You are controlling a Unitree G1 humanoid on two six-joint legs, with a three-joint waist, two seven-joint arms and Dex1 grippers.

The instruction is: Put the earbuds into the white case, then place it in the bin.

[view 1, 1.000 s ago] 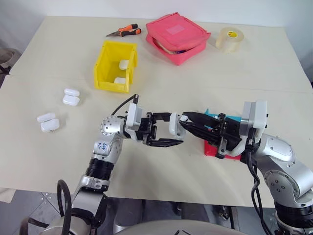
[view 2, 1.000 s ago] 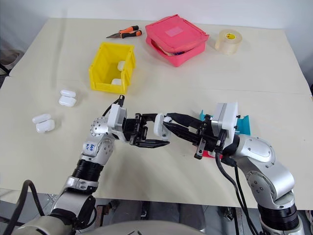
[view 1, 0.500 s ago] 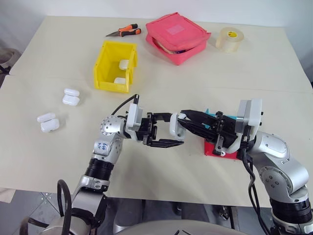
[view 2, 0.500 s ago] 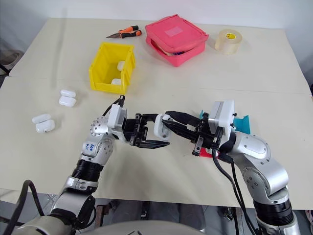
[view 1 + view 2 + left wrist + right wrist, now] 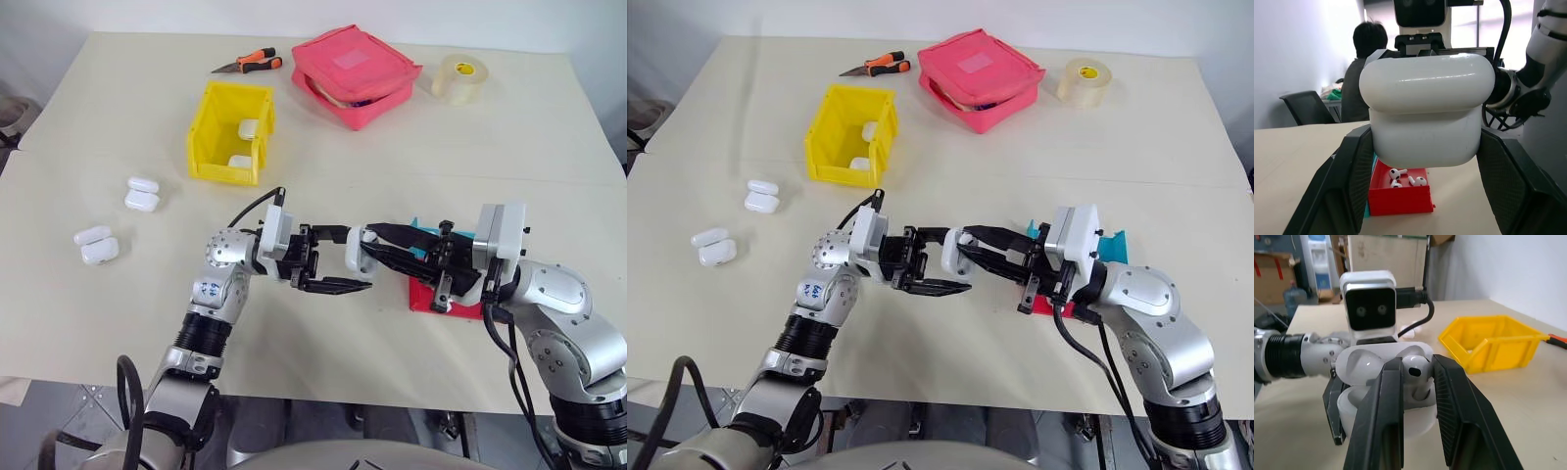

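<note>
Above the table's middle, the left gripper is clamping the white case, lid open, between its black fingers. The right gripper is pinching one earbud at the case's open mouth. More earbuds are lying in the red tray; the yellow bin is sitting well behind.

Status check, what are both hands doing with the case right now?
Left gripper shut on the white case, held above the table. Right gripper pinching an earbud at the open case. Bin beyond, path clear.
</note>
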